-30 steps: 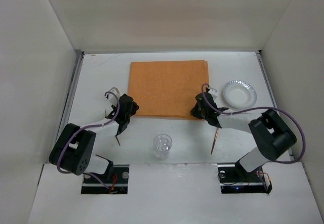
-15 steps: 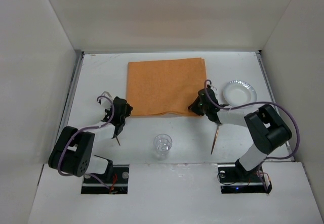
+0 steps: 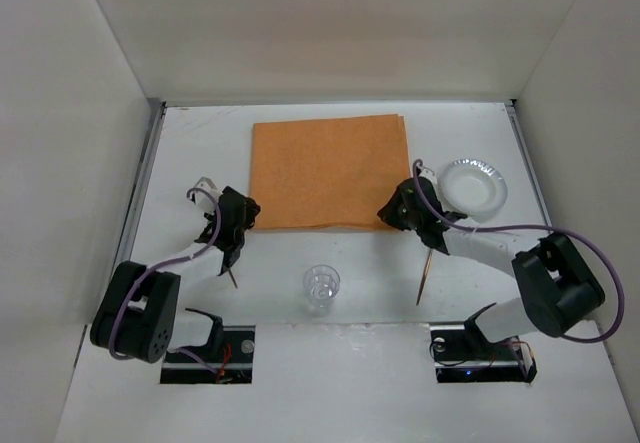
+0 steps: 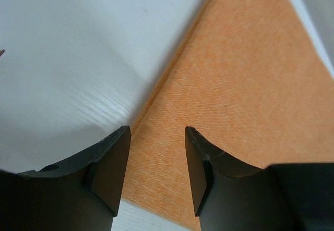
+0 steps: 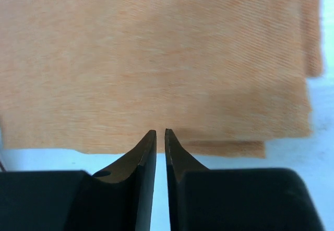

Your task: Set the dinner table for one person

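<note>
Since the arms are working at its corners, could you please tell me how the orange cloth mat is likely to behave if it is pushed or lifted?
The orange mat is probably floppy: its woven texture looks like cloth, so a lifted corner would likely droop. It appears folded, with layered edges at one corner, so a push may shift or bunch the layers. Lying flat on the smooth white table, it likely slides easily.

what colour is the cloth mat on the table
Orange, a plain woven cloth mat with no pattern; the right wrist view shows its weave best.

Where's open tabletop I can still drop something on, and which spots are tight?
Bare dinner table lies left of the orange mat, and in the strip between the clear cup and the right wooden utensil. It is crowded at the mat's near corners, where the left end effector and right end effector sit, and by the foil plate.
</note>
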Available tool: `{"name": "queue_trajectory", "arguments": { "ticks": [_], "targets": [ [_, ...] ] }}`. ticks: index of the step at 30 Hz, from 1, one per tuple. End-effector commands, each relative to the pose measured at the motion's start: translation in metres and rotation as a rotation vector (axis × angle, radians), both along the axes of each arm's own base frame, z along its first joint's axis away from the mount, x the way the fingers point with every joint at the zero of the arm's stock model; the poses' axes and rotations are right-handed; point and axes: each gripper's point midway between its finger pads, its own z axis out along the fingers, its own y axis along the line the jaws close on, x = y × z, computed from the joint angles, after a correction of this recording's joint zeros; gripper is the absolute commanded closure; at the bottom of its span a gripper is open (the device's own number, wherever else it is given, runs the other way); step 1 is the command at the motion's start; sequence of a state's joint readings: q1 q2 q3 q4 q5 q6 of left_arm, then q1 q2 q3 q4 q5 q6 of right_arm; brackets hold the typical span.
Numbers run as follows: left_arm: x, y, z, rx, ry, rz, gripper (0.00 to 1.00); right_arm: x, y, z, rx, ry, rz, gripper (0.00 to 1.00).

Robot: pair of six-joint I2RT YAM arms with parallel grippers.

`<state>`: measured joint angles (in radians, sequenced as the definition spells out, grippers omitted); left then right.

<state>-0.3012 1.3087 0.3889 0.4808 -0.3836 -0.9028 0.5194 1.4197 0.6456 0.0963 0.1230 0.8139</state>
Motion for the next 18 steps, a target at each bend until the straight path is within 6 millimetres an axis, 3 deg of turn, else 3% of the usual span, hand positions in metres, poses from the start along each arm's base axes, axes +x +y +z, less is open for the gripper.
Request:
{"name": "queue_trajectory", "arguments": {
  "ticks": [1,3,5,9,14,18],
  "targets": [
    [0.010,-0.010,0.039,-0.008,-0.119,-0.023,0.56,0.022,0.042,0.050,-0.001,-0.144,0.135,0.87],
    [0.009,-0.018,0.043,-0.005,-0.131,-0.047,0.56,0.030,0.063,0.066,0.009,-0.192,0.179,0.89],
    [0.008,-0.024,0.041,-0.006,-0.128,-0.057,0.56,0.039,0.076,0.065,0.017,-0.198,0.195,0.89],
    [0.006,-0.041,0.035,-0.020,-0.112,-0.100,0.55,0.044,0.086,0.029,0.042,-0.097,0.180,0.90],
    [0.003,-0.060,0.023,-0.018,-0.091,-0.149,0.55,0.023,0.085,-0.020,0.078,0.062,0.164,0.91],
    [0.003,-0.054,0.018,-0.023,-0.085,-0.131,0.55,0.009,0.071,-0.030,0.059,0.091,0.125,0.90]
  ]
}}
